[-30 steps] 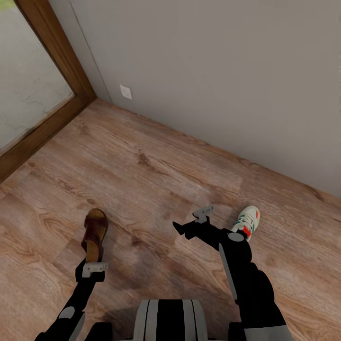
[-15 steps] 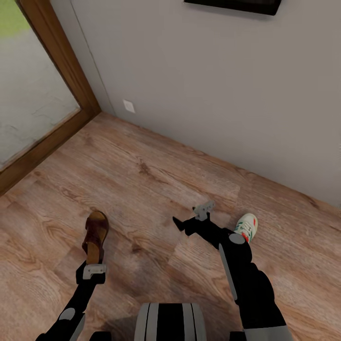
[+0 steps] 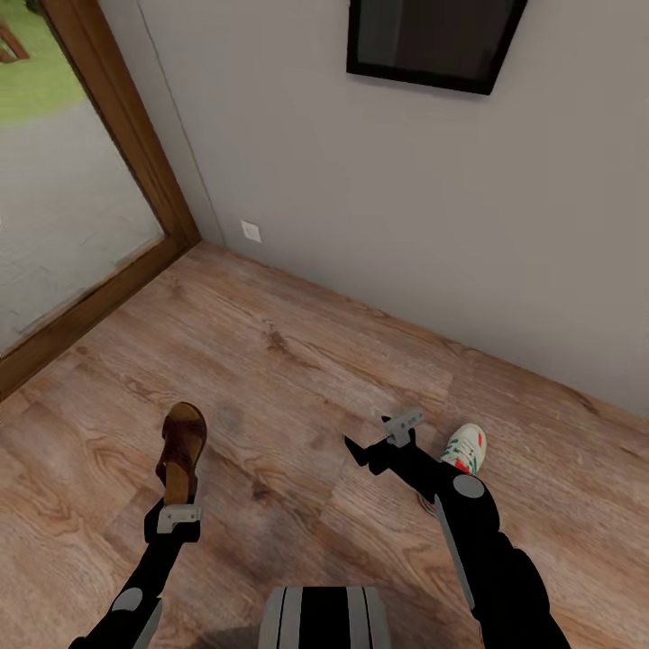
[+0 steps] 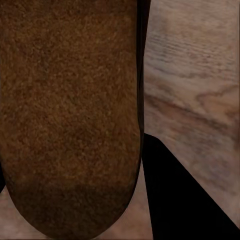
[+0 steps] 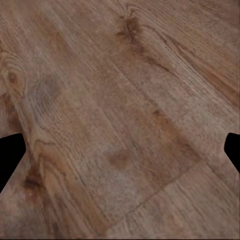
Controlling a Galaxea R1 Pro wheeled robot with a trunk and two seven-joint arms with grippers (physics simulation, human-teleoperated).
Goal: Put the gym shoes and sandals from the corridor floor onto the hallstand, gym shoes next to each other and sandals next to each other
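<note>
The left gripper (image 3: 178, 512), low in the frame's lower left, is clamping the heel of a flat brown sandal (image 3: 182, 451) to carry it. It is dark with a tan footbed. The right gripper (image 3: 383, 439) is hanging wide apart, holding nothing, beside a white sneaker (image 3: 462, 450) lying on the wood-plank floor (image 3: 270, 361).

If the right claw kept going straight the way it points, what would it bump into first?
Most likely the bare corridor floor: the right gripper stands open with nothing but planks ahead. The gym shoe lies off to its side.
</note>
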